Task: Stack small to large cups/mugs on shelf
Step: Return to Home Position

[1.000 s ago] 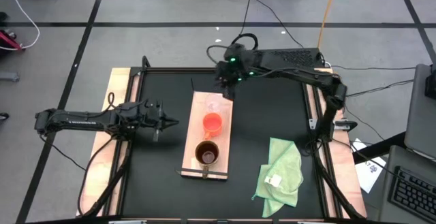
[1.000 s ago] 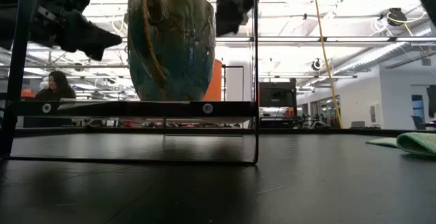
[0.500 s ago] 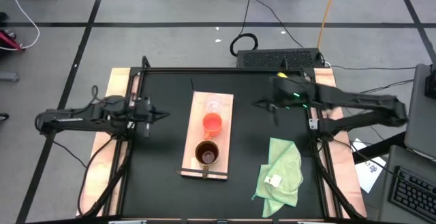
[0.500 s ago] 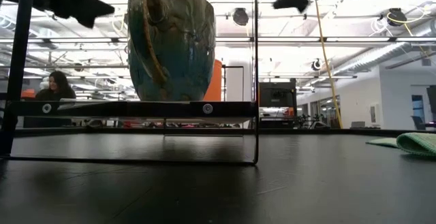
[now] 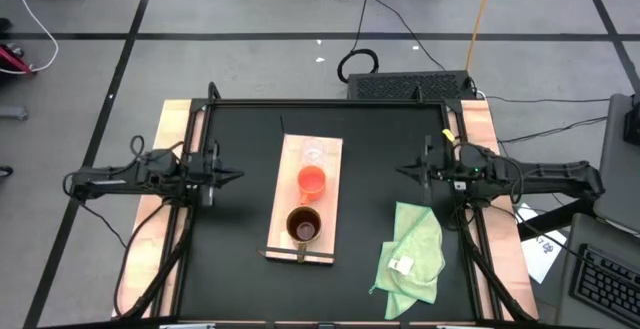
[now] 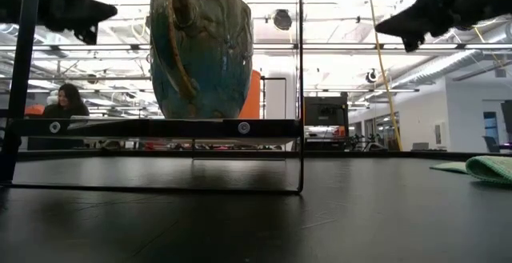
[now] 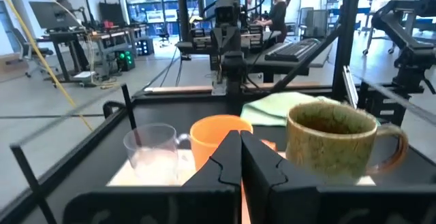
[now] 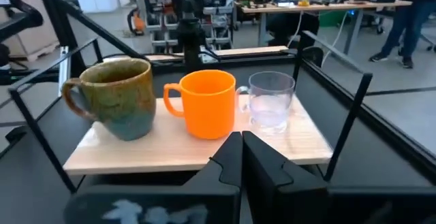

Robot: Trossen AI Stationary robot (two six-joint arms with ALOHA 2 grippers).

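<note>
Mugs [image 5: 312,181] on shelf [image 5: 330,214], between left gripper [image 5: 237,177], right gripper [image 5: 402,172]

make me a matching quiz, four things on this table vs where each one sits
1 brown mug
2 orange mug
3 clear glass cup
4 green cloth

A middle of the shelf
B black tabletop, off the shelf
C shelf end by the dark strip
D shelf end away from the dark strip

Pairs: 1-C, 2-A, 3-D, 4-B
</note>
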